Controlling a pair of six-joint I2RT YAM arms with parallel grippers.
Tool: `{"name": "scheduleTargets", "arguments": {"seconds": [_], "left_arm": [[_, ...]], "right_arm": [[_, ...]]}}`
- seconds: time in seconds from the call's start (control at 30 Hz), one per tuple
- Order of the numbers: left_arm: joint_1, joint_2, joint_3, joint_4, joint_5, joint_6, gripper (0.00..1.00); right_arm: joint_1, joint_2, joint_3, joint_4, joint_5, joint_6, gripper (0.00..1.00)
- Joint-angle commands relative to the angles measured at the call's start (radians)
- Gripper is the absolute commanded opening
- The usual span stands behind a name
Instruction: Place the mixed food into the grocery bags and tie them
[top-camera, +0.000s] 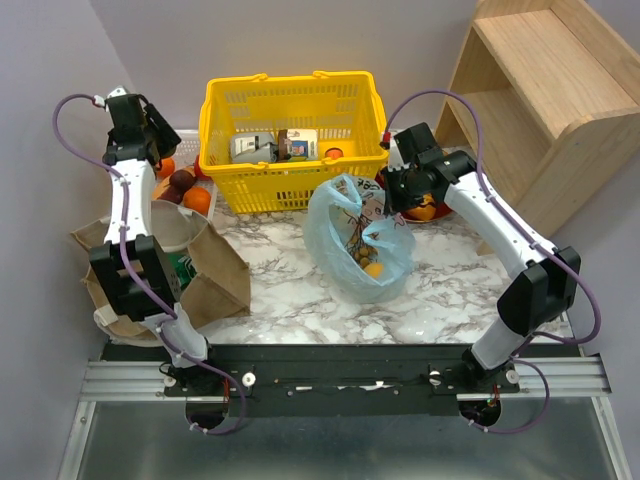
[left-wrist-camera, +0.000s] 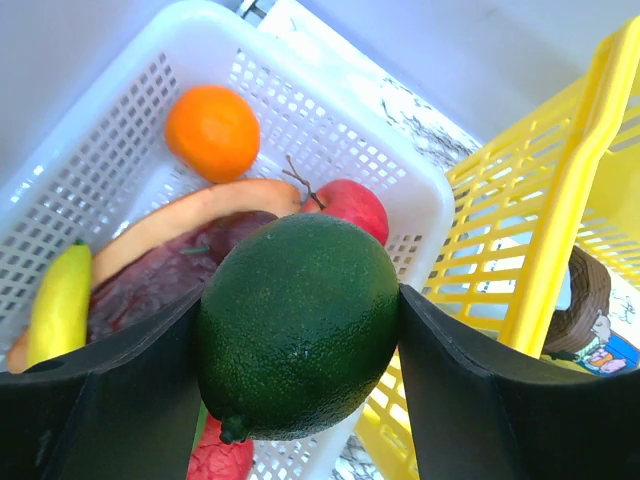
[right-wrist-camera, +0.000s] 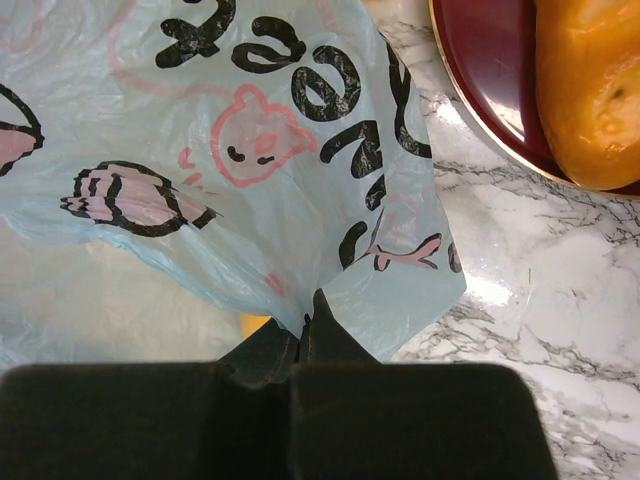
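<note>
The green fruit (left-wrist-camera: 298, 325) is dark, round and pebbled, clamped in the left hand (top-camera: 158, 140) above the white basket (left-wrist-camera: 90, 170) at the far left of the counter (top-camera: 300, 300). The blue bag (right-wrist-camera: 200, 150) stands mid-counter, its mouth open. The right hand (right-wrist-camera: 305, 335) reaches left and is pinched together on the rim.

The right gripper (right-wrist-camera: 306, 330), jaws closed, is pinching a fold of the light-blue bag (right-wrist-camera: 200, 220), which is spreading across the upper left and showing a pink cartoon animal (right-wrist-camera: 255, 140). At upper right, a golden loaf (right-wrist-camera: 590, 90) is lying on a dark red plate (right-wrist-camera: 485, 80) on the marble table (right-wrist-camera: 540, 340).
</note>
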Motion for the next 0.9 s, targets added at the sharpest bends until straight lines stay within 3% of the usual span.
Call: {"name": "scheduleTargets", "arguments": {"seconds": [0.0, 0.2, 0.37, 0.53, 0.63, 0.8, 0.87], "left_arm": [[0.008, -0.062, -0.018, 0.061, 0.012, 0.063, 0.29], [-0.027, -0.254, -0.044, 0.161, 0.084, 0.135, 0.29], [-0.31, -0.449, -0.152, 0.286, 0.11, 0.237, 0.29], [-0.543, -0.685, -0.528, 0.674, 0.248, 0.169, 0.29], [-0.701, -0.77, -0.682, 0.773, 0.32, 0.184, 0.3], [-1.0, -0.761, -0.756, 0.721, 0.336, 0.215, 0.3], [-1.057, -0.745, -0.748, 0.638, 0.339, 0.207, 0.3]], "right_arm": [[-0.004, -0.002, 0.031, -0.004, -0.007, -0.026, 0.01], [-0.005, -0.029, 0.067, 0.001, 0.002, -0.014, 0.01], [-0.005, -0.091, 0.026, 0.101, 0.048, 0.017, 0.01], [-0.005, -0.199, -0.119, 0.306, 0.119, -0.03, 0.01], [-0.007, -0.231, -0.195, 0.382, 0.148, -0.069, 0.01], [-0.005, -0.256, -0.258, 0.398, 0.197, -0.083, 0.01], [-0.005, -0.274, -0.266, 0.384, 0.196, -0.072, 0.01]]}}
